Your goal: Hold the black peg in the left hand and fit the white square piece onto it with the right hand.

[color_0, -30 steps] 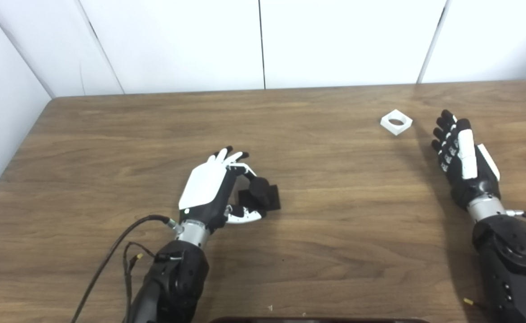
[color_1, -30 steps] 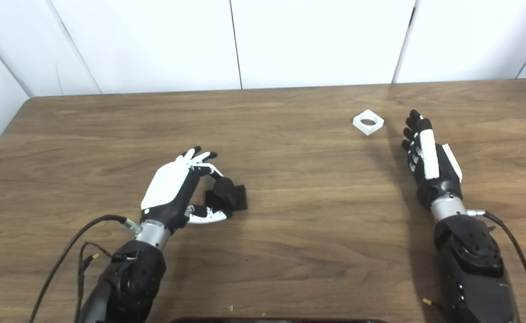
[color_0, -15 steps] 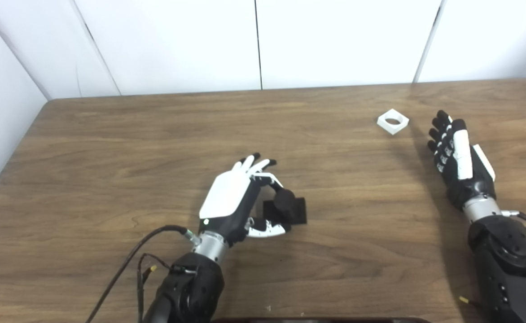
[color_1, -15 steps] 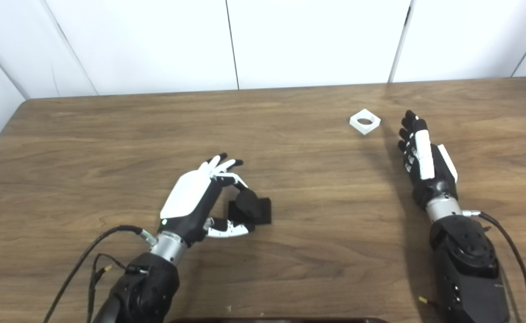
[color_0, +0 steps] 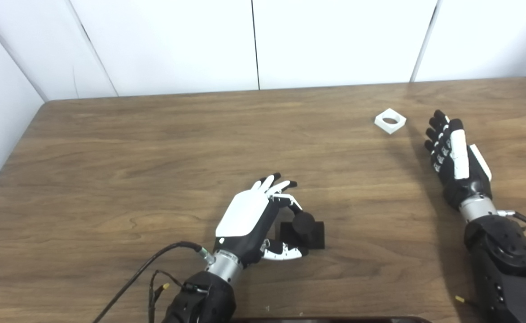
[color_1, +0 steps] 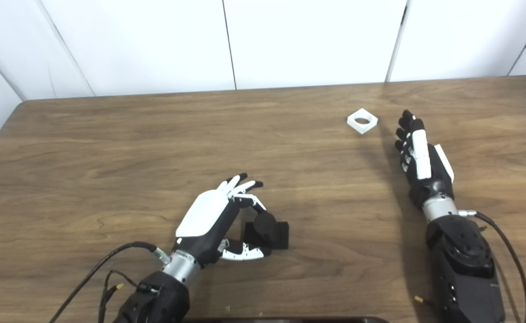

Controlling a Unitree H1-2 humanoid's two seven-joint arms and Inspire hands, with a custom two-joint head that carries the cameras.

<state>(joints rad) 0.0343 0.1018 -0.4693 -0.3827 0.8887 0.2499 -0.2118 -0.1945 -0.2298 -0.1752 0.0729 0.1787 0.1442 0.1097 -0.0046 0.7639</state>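
The black peg [color_0: 309, 229], a round post on a square base, sits low at the centre front of the wooden table [color_0: 155, 143]. My left hand [color_0: 249, 215] holds it, part open, with fingers and thumb around the post. The white square piece [color_0: 390, 122], with a round hole, lies flat at the back right. My right hand [color_0: 453, 154] is open and empty, fingers straight, just right of the white piece and slightly nearer to me, not touching it.
White wall panels stand behind the table's far edge [color_0: 263, 89]. The table's left edge [color_0: 2, 170] runs close to a wall. A cable [color_0: 146, 269] trails from my left forearm. A dark object [color_0: 326, 320] shows at the bottom edge.
My left hand has carried the black peg to the right and toward me. The right hand and white piece have barely moved; the view has shifted slightly.
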